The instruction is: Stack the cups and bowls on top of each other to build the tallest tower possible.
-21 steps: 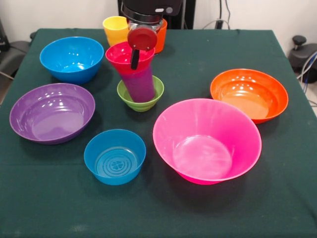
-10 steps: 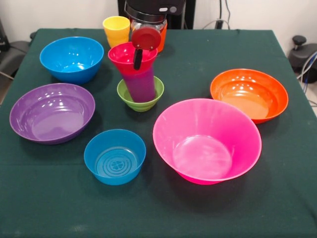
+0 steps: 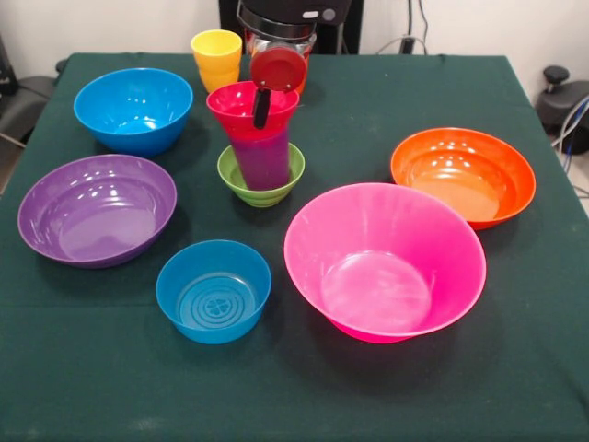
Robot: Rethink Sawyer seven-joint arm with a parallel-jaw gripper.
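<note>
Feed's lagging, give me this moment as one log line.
tower: red bowl on purple cup in green bowl | claw: at red bowl rim | yellow cup: unstacked

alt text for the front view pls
A robot gripper reaches into a small red plastic bowl sitting on a purple cup in a small green bowl. Other bright plastic bowls and a yellow cup surround them on the green tablecloth.
</note>
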